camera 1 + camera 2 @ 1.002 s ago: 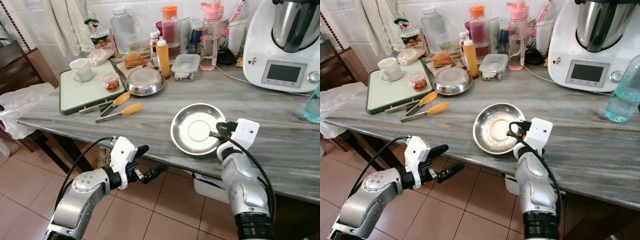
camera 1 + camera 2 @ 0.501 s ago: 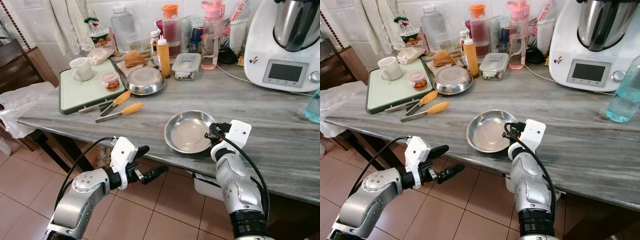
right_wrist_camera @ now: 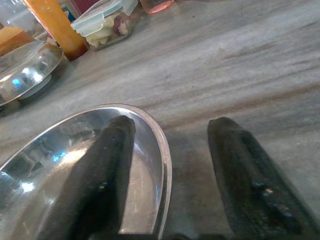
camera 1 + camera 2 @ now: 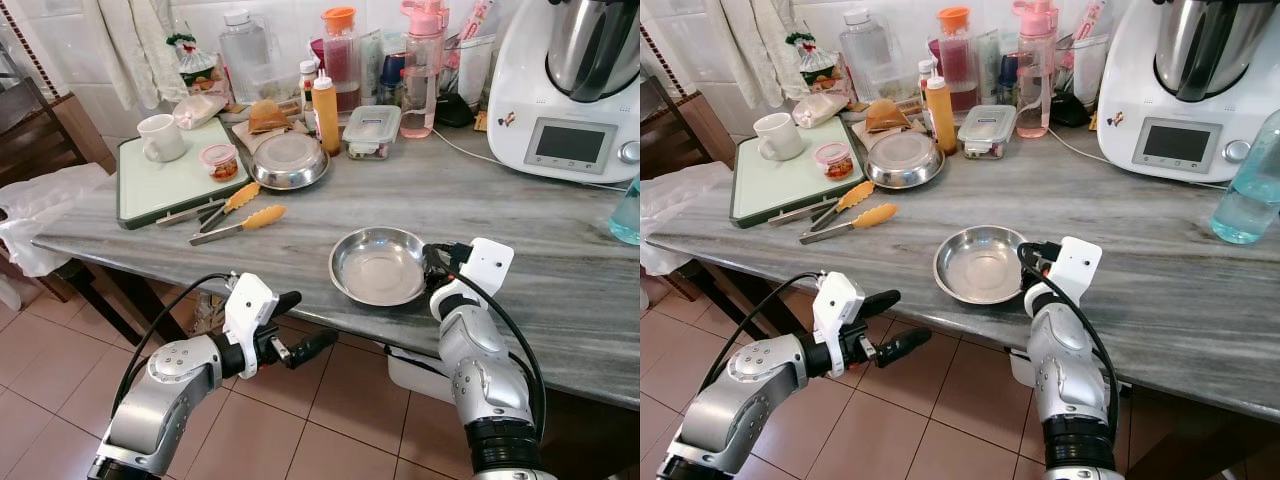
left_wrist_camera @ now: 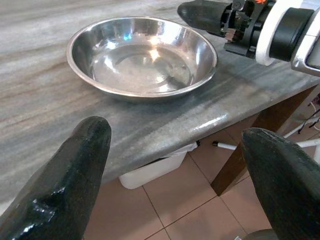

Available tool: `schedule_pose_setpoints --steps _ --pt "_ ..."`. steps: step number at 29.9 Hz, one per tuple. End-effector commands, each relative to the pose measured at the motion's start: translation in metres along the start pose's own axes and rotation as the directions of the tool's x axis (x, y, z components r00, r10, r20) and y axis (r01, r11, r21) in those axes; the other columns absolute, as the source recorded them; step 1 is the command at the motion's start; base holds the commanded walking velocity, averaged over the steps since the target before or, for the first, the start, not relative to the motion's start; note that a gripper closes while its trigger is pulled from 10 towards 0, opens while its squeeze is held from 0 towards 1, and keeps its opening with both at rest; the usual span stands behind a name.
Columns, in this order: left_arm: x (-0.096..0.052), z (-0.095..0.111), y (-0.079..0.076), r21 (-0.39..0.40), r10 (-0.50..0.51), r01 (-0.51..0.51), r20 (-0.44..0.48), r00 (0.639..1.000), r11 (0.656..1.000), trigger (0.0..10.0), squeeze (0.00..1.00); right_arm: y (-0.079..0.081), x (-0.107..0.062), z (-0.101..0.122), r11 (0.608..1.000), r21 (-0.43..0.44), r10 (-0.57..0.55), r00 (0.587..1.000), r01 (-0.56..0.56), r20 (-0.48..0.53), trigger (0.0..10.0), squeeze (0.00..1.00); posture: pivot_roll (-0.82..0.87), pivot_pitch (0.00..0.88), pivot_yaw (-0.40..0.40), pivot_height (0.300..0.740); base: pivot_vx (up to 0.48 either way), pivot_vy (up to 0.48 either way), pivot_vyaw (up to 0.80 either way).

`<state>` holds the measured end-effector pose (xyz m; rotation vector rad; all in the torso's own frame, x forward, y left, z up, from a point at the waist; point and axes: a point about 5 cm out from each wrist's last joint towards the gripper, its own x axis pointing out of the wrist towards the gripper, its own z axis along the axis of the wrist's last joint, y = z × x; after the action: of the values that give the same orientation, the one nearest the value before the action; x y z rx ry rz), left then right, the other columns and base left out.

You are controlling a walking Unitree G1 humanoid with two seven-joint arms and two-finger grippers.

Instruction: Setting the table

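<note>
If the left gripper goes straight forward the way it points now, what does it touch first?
Probably the marble countertop near its front edge, since the open left gripper sits slightly above it and points a little down; the steel bowl lies just beyond.

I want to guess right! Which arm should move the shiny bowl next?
The right one, probably. Its pincer is open at the bowl rim, one finger inside and one outside. The left pincer hangs open in front of the counter edge.

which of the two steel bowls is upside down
The far steel bowl, beside the green tray and the orange sauce bottle, is upside down, its flat base up. The near bowl sits open side up at the right claw.
</note>
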<state>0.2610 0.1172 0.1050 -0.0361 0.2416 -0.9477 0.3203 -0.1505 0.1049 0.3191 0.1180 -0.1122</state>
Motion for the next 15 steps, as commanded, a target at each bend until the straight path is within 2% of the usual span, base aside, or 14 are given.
schedule_pose_setpoints --steps 1,9,15 --pt "-0.002 0.0 0.004 0.015 0.013 -0.012 -0.015 1.0 1.0 10.0 0.0 0.006 0.001 0.003 1.0 0.01 0.023 1.0 -0.023 0.004 10.0 1.0 0.0 0.0 0.134 0.74 0.0 0.0 0.0" --pt "-0.001 0.0 0.005 0.016 0.016 -0.016 -0.012 1.0 1.0 10.0 0.0 0.011 -0.001 0.004 0.999 0.005 0.051 0.998 -0.051 0.023 10.0 1.0 0.0 0.0 0.135 0.74 0.0 0.0 0.0" --pt "-0.001 0.0 0.005 0.017 0.015 -0.015 -0.011 1.0 1.0 10.0 0.0 0.014 -0.001 0.013 0.996 -0.068 0.065 0.996 -0.06 0.065 10.0 1.0 0.0 0.0 0.134 0.74 0.0 0.0 0.0"
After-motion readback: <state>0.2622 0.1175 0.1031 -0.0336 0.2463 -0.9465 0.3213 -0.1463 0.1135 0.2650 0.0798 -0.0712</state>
